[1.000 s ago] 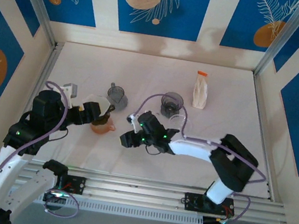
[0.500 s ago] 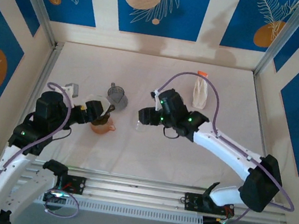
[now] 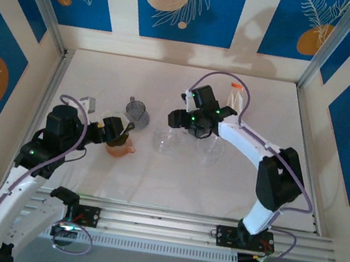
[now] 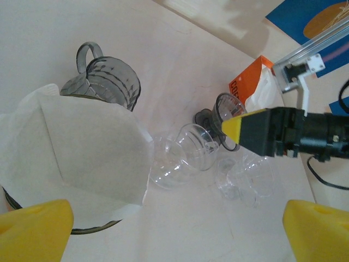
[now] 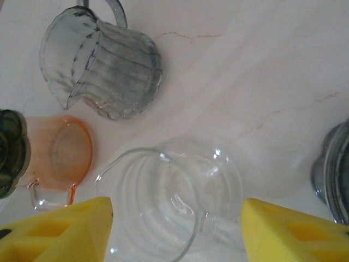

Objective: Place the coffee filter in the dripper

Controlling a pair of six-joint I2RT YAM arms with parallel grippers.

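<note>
Gaping wide, the left fingers (image 4: 32,229) had the coffee filter (image 4: 87,153) just beyond one tip; the right fingers (image 5: 60,229) stood parted, a clear glass vessel (image 5: 174,202) between them.

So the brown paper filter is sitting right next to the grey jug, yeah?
Almost. The paper filter is white, not brown. The rest is right: it sits right next to the grey jug. The left wrist view shows this.
</note>
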